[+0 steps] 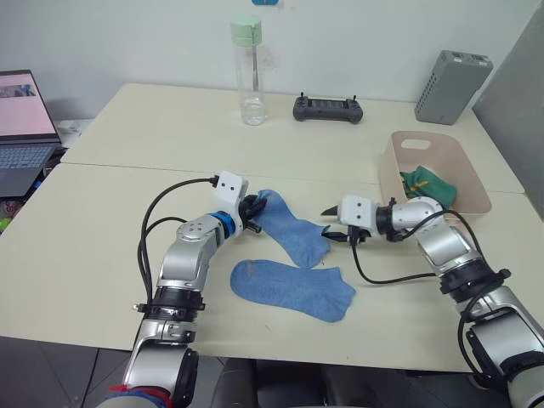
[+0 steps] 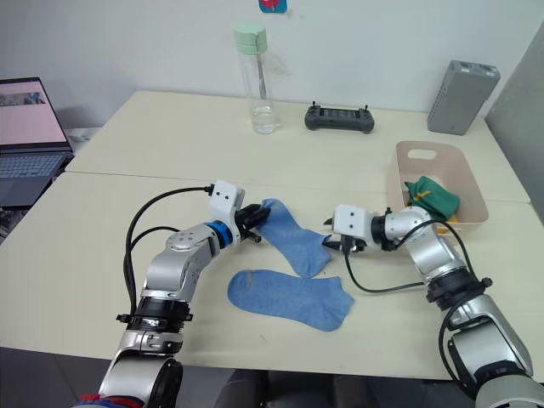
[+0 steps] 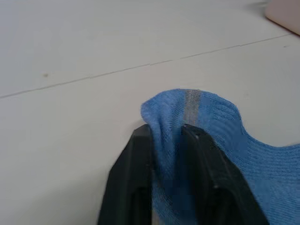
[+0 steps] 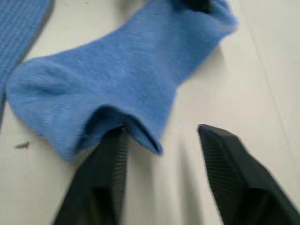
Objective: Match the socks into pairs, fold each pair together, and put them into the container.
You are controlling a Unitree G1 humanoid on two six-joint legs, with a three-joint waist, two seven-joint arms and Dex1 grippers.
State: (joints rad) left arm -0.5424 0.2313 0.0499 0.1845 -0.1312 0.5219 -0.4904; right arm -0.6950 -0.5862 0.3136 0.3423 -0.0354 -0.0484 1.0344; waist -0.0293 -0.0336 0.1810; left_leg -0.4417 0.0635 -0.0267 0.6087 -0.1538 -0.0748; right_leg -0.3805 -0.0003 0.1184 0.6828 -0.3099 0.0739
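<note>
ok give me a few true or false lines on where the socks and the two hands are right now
1. The left hand is shut on one end of a blue sock. True.
2. The right hand is clamped on that sock's other end. False: it is open, one finger at the sock's edge.
3. The second blue sock lies flat on the table, held by neither hand. True.
4. The pink container holds nothing. False: a green sock lies inside.
5. Both blue socks are folded together. False: they lie apart, unfolded.
</note>
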